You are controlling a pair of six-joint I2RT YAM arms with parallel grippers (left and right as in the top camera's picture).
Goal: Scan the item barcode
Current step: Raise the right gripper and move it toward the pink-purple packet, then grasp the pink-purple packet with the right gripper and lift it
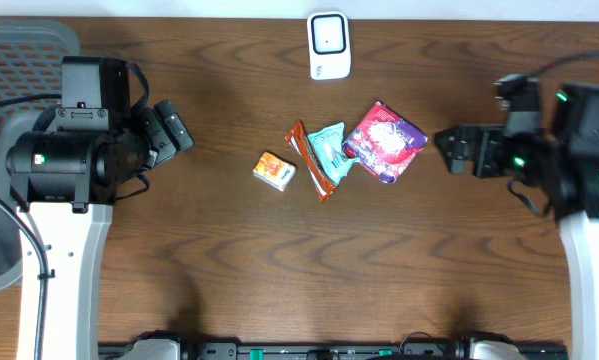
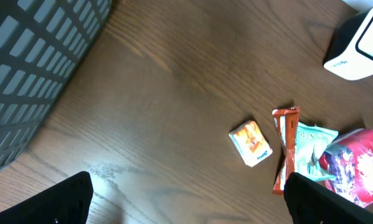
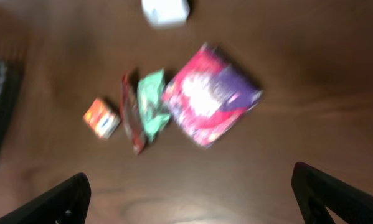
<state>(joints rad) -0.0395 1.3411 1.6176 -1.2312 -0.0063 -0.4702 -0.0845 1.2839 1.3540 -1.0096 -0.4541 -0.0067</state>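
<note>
The left gripper point(image 1: 172, 128) hangs over the dark brown wooden table point(image 1: 219, 90) with its 2 black fingers point(image 2: 61, 202) spread wide and nothing between them. The right gripper point(image 1: 451, 150) is also fully parted and empty, pointing toward the middle of the table.

Between the 2 grippers, well apart from both, 4 items lie in a loose row. A small orange cardboard box point(image 1: 275, 170) sits nearest the left gripper, just beside a long red-orange bar wrapper point(image 1: 311, 160) but not touching it. A teal foil packet point(image 1: 331, 148) overlaps that wrapper. Its other edge meets a glossy pink and purple pouch point(image 1: 384, 141), the largest of the 4 and the closest to the right gripper.

A white, rounded barcode scanner point(image 1: 329, 45) with a dark window stands toward the table's far edge, beyond the row and apart from it. A grey mesh plastic basket point(image 1: 19, 60) sits at the far corner beside the left arm.
</note>
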